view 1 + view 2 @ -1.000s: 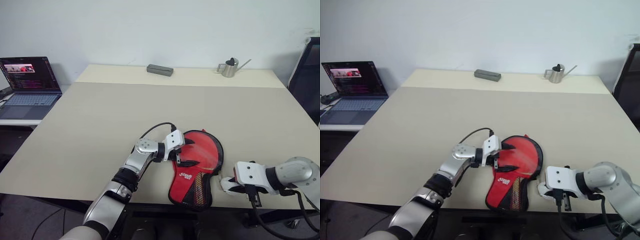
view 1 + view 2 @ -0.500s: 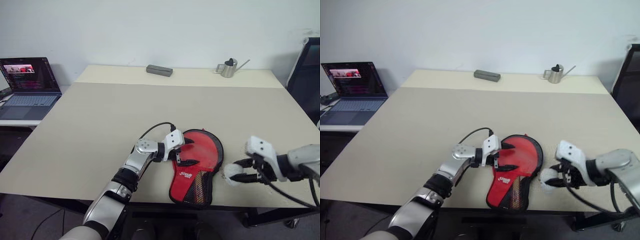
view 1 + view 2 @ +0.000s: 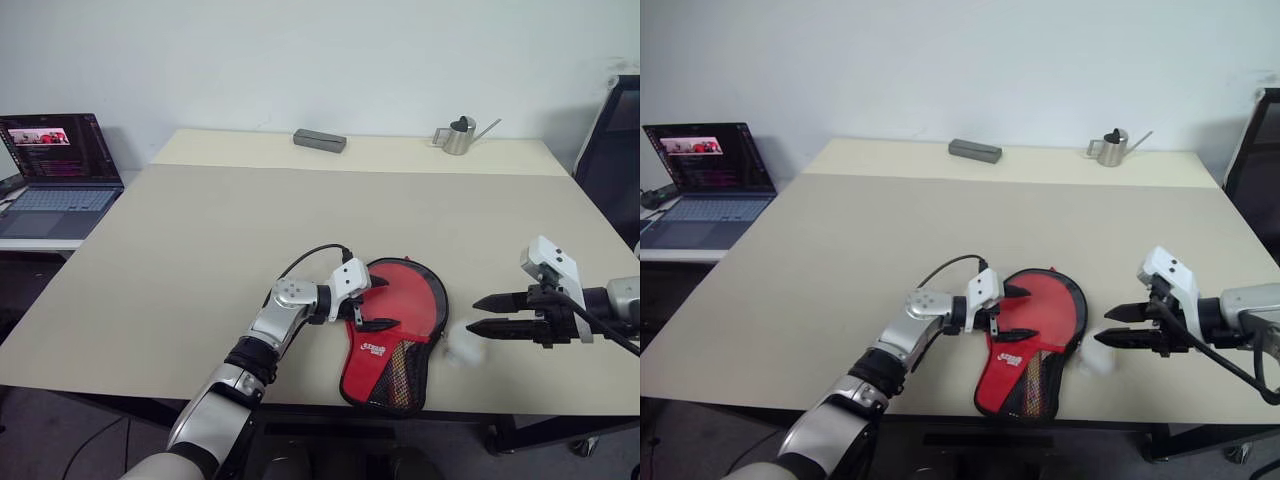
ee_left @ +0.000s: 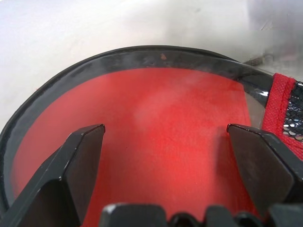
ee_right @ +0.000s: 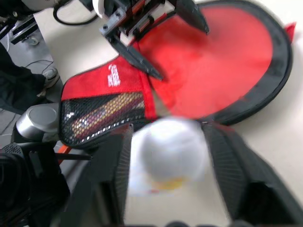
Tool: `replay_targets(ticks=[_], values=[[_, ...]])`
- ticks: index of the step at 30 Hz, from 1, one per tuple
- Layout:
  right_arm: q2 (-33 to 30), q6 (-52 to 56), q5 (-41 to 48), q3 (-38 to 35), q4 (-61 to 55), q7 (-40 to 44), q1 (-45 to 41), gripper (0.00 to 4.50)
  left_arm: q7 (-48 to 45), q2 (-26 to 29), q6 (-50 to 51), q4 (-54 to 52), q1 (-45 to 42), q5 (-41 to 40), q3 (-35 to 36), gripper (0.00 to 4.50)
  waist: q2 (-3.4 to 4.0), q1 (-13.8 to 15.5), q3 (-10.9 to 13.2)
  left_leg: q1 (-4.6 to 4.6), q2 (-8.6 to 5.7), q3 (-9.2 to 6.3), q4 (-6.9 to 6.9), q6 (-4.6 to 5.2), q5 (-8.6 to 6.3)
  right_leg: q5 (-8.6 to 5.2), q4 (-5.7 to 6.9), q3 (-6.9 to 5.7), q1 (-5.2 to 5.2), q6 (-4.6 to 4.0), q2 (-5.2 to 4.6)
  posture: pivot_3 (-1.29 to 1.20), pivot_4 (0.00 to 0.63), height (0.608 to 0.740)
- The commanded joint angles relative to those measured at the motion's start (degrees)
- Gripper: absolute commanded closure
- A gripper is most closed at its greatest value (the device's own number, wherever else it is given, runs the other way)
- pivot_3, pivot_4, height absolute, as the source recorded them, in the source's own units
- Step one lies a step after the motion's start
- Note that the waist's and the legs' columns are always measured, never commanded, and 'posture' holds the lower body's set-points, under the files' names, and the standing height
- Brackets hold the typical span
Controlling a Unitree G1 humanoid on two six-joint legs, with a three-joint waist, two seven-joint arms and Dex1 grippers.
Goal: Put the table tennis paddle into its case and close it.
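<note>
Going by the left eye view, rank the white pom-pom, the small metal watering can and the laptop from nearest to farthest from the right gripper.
1. White pom-pom: just below and left of the right gripper, by the case's edge.
2. Metal watering can: at the table's far edge, beyond the gripper.
3. Laptop: far off to the left, on a side surface past the table's left edge.

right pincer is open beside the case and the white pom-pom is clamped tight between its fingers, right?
Not clamped. The right pincer is open beside the case, but in the left eye view the white pom-pom sits below its fingers, released.
</note>
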Motion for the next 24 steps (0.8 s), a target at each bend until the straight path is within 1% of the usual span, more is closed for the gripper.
replay_targets(ticks=[1,2,4,6,10,14,18,24], values=[[0.0,-0.4,1.9,-1.9,1.4,-0.9,-3.0,0.33,-0.2,0.2,0.9,-0.2,1.7,1.4,-1.4,0.00,0.00,0.0,0.0,0.01,0.01,0.00,0.01,0.00,0.00,0.00,0.00,0.00,0.00,0.00,0.01,0.00,0.150,0.740],[0.5,-0.7,1.4,-1.9,3.1,-2.1,-4.4,0.01,-0.3,0.1,1.0,-0.6,1.8,1.1,-1.3,0.00,0.00,-0.1,0.0,0.00,0.01,0.00,0.02,0.00,0.00,0.01,0.01,0.00,0.00,0.01,0.01,0.00,0.150,0.740],[1.9,-1.3,0.6,-1.5,6.1,-4.5,-7.0,0.01,-0.5,-0.3,1.5,-1.5,1.9,0.0,-0.7,0.00,-0.02,-0.1,0.0,0.01,0.01,0.01,0.03,0.00,0.00,0.01,0.00,0.00,0.00,0.02,0.01,0.00,0.150,0.740],[5.3,-2.0,-0.8,0.2,8.9,-8.3,-10.4,0.01,-1.3,-0.5,2.7,-3.5,1.7,-2.1,0.6,0.00,-0.05,-0.2,0.0,0.00,0.01,0.01,0.02,0.00,0.00,0.01,0.00,0.01,-0.01,0.02,0.01,0.00,0.150,0.740],[11.0,-4.4,-3.7,4.9,13.2,-11.8,-13.9,0.01,-3.2,-0.3,9.5,-9.5,0.6,-8.4,4.6,0.00,-0.03,-0.4,0.2,-0.11,0.04,-0.01,-0.01,0.01,0.00,0.01,0.03,0.00,-0.14,-0.02,0.05,0.00,0.150,0.740],[16.9,-9.8,-7.1,8.6,19.8,-13.0,-16.4,0.01,-3.6,1.6,15.1,-14.6,-0.5,-12.0,7.4,0.00,0.02,-0.6,0.3,-0.20,0.03,-0.03,-0.01,0.02,-0.01,0.01,0.07,0.00,-0.24,-0.04,0.06,0.00,0.150,0.740],[21.1,-15.1,-10.6,11.7,26.9,-12.6,-19.3,0.01,-3.8,3.6,18.1,-18.4,-0.3,-14.1,8.7,0.00,0.02,-1.5,0.5,-0.19,0.03,-0.04,0.00,0.02,0.00,0.01,0.12,0.00,-0.24,-0.04,0.08,0.00,0.150,0.740],[26.8,-23.4,-16.4,14.2,38.7,-13.6,-23.5,0.01,-7.1,9.9,23.8,-23.4,1.6,-18.2,11.0,0.00,0.09,-2.1,0.7,-0.12,0.08,-0.02,0.00,0.02,0.00,0.01,0.21,0.04,-0.25,-0.09,0.14,0.00,0.150,0.740]])
